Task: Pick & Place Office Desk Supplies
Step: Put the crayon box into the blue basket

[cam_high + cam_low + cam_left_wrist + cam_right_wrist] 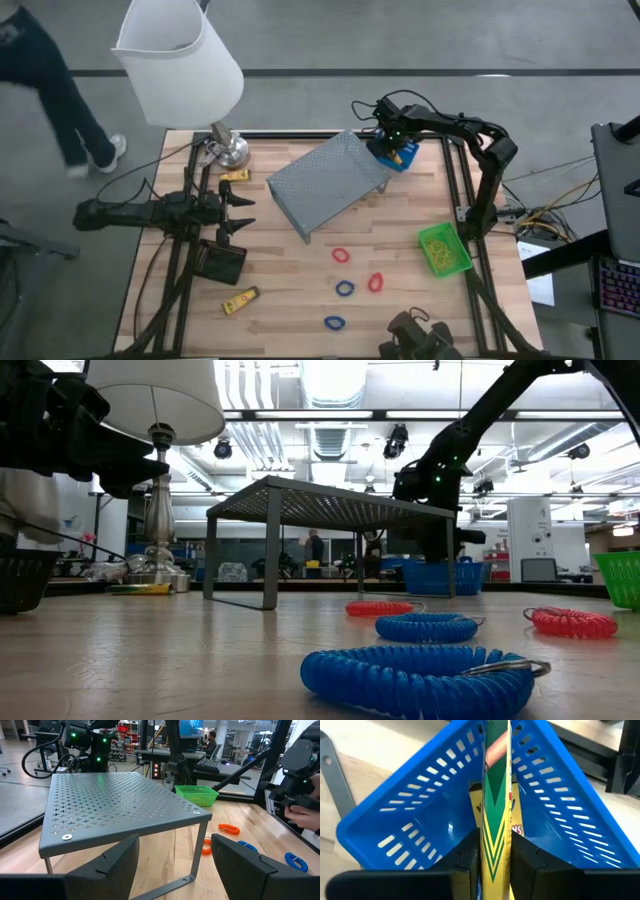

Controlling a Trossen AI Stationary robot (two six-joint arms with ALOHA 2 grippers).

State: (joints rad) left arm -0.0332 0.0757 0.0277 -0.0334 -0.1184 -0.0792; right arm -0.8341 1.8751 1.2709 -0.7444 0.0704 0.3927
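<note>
Wooden planks make up the surface [290, 270], which carries everything else. Largest on it is the grey perforated metal shelf [328, 182], standing on its legs near the middle, with the white-shaded lamp [182, 62] at the far left corner beside it. The left arm waits over the left side, its left tool [240, 212] with the fingers [112, 862] spread wide apart and nothing between them, pointing toward the shelf. The right arm reaches in from the right edge to the far side of the shelf, where the right tool [492, 857] hangs over the blue bin [420, 815] and is clamped on a flat yellow piece [495, 810] with green chevrons, held on edge above the bin's inside; another yellow piece [474, 802] already lies within. The green bin [444, 249] sits at the right edge, and the black bin [221, 262] sits on the left side just beside the left tool. Two more yellow pieces lie on the left, one [235, 175] near the lamp's base and one [240, 300] toward the near edge. Coiled loops are scattered in front of the shelf: two red loops [341, 254] [375, 282] and two blue loops [345, 288] [334, 322].
</note>
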